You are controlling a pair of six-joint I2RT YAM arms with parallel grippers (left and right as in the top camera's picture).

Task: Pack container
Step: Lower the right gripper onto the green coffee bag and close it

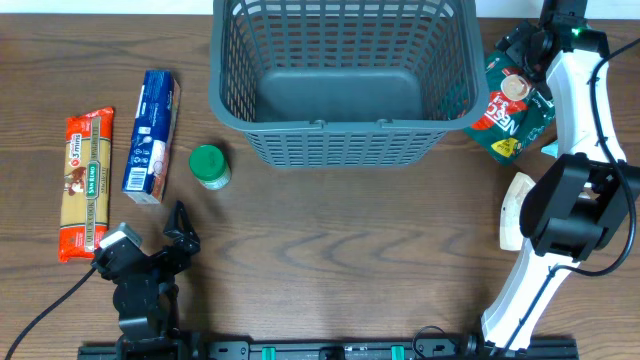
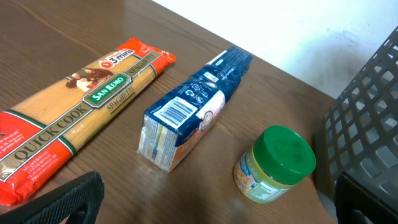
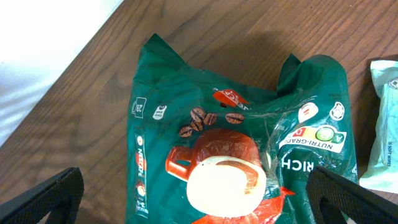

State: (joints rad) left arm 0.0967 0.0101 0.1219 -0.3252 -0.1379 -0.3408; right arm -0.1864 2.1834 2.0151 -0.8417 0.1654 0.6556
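Note:
The dark grey lattice container (image 1: 340, 140) stands at the back middle of the table, nothing visible inside; its wall shows in the left wrist view (image 2: 367, 118). A spaghetti pack (image 1: 85, 182) (image 2: 74, 118), a blue box (image 1: 151, 135) (image 2: 193, 106) and a green-lidded jar (image 1: 210, 166) (image 2: 277, 165) lie to its left. My left gripper (image 1: 178, 228) (image 2: 211, 208) is open, raised, short of the jar. A green coffee bag (image 1: 515, 110) (image 3: 242, 155) lies right of the container. My right gripper (image 1: 530, 45) (image 3: 199, 199) is open above the bag.
A pale packet (image 3: 382, 124) lies next to the coffee bag on its right. A cream oblong item (image 1: 515, 210) lies by the right arm's elbow. The table's far edge meets a white wall behind the container.

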